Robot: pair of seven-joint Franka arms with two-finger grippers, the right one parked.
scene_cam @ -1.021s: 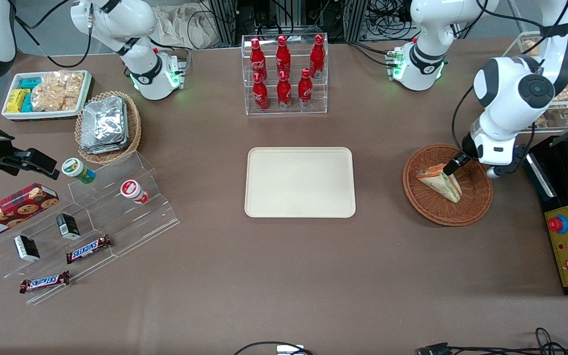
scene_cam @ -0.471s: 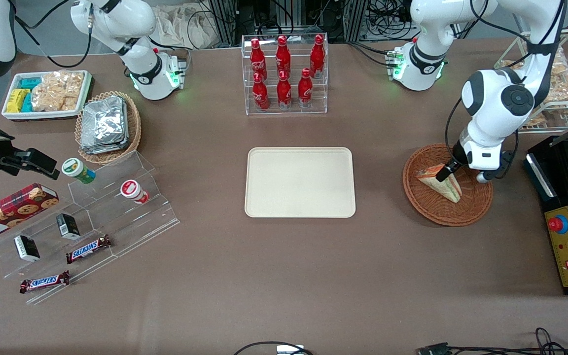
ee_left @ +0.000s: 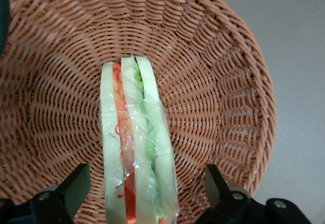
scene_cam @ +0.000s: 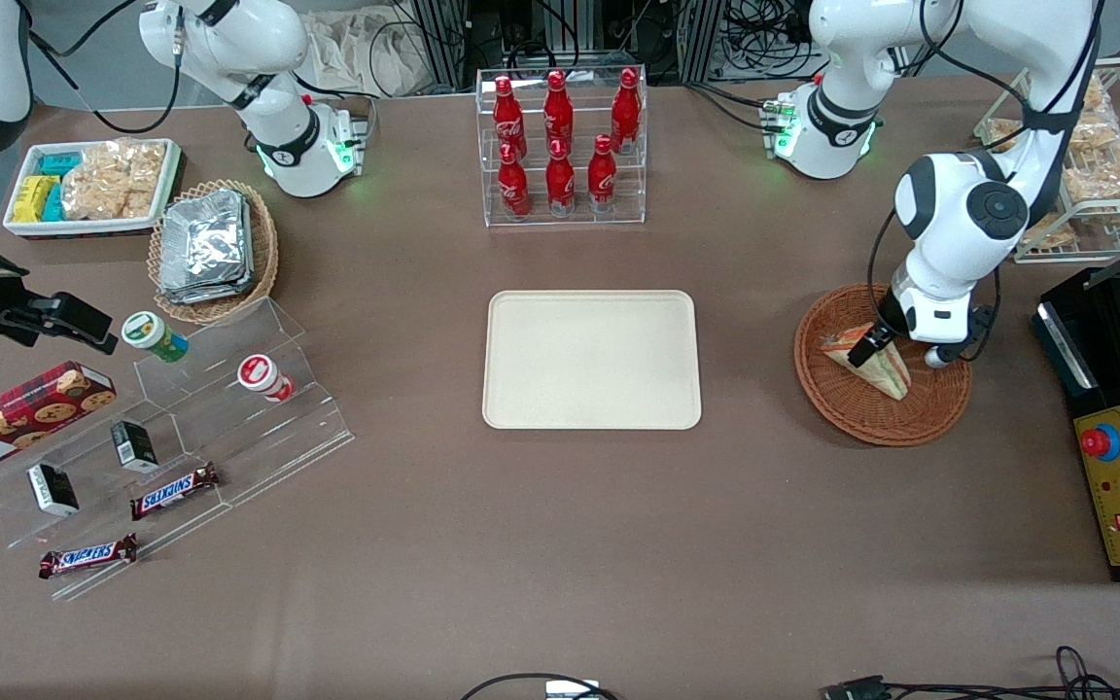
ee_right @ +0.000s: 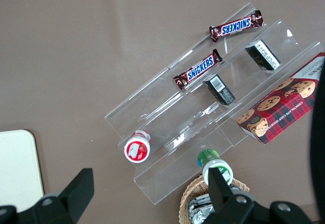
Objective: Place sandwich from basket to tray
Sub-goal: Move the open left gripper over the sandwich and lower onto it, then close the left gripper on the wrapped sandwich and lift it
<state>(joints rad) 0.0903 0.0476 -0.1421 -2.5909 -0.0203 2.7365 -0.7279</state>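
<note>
Sandwich [ee_left: 136, 148] between spread fingers [ee_left: 76, 186].

My gripper [ee_left: 144, 196], matt black plastic at the fingers [ee_left: 75, 183], hangs spread over the sandwich [ee_left: 136, 142], whose pale bread sits under thin, glossy clear film. It lies in the basket [ee_left: 213, 82] of rough, reddish-brown woven wicker. Toward the middle of the matt brown table [scene_cam: 560, 544] the tray [scene_cam: 591, 360] looks like smooth cream plastic with a dull finish.
</note>
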